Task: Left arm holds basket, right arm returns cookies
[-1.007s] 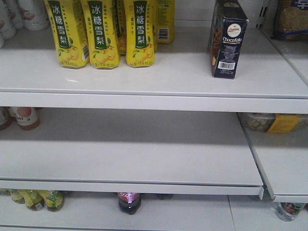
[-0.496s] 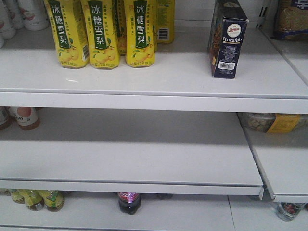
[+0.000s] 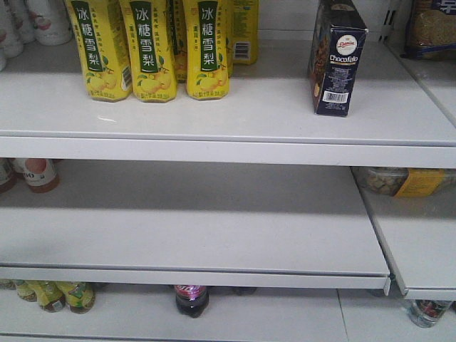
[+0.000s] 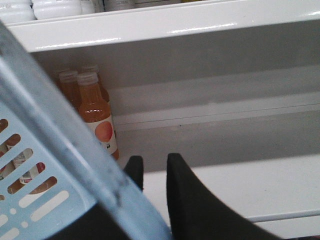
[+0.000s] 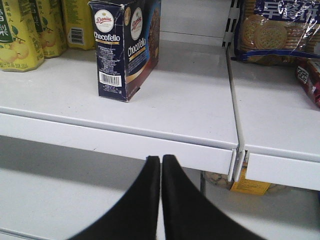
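The cookies (image 3: 338,60), a tall dark navy "Chocofello" box, stand upright and alone on the upper shelf (image 3: 235,121); the right wrist view shows the cookies (image 5: 125,47) at upper left. My right gripper (image 5: 161,159) is shut with nothing in it, below and in front of that shelf's front edge, right of the box. The light blue slotted basket (image 4: 30,200) fills the lower left of the left wrist view. Its handle (image 4: 65,145) runs diagonally across my left gripper (image 4: 154,159), which holds it and hides part of the left jaw. Neither arm shows in the front view.
Yellow pear drink cartons (image 3: 149,50) stand left of the box. Blue cookie bags (image 5: 277,27) lie right of the shelf divider (image 5: 235,100). Orange juice bottles (image 4: 97,117) stand on the middle shelf beside the basket. A cola bottle (image 3: 192,298) sits on the bottom shelf.
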Controlling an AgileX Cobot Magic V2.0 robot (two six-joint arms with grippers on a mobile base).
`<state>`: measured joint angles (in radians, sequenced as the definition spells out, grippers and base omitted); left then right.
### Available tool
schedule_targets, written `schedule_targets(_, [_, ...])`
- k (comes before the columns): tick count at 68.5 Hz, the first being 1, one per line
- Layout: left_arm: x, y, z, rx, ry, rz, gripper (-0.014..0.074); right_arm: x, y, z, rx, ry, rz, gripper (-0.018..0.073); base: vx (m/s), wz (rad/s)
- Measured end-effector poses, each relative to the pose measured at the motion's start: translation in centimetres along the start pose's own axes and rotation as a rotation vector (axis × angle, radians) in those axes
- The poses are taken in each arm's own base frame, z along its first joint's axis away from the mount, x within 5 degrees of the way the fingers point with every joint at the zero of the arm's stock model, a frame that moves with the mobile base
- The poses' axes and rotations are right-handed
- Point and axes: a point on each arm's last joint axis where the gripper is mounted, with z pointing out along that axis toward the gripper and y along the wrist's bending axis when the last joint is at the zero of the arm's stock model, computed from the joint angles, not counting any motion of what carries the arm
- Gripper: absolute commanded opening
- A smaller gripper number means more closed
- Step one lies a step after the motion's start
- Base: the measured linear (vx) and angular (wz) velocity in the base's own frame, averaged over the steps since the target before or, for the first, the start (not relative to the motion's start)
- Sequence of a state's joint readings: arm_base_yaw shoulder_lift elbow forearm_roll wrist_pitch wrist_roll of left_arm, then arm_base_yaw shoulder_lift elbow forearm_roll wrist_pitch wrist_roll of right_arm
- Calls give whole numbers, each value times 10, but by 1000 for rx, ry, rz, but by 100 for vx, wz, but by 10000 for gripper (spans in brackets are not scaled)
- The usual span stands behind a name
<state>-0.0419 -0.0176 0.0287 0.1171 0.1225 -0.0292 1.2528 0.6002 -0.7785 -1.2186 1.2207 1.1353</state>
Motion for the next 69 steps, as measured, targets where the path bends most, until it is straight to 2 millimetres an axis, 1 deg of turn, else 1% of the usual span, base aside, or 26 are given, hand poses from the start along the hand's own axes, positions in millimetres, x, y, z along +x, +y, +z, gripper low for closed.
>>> schedule_targets(69, [-1,0,0,1,-17,0,-6,0,0,0,0,0,0,-6,0,0])
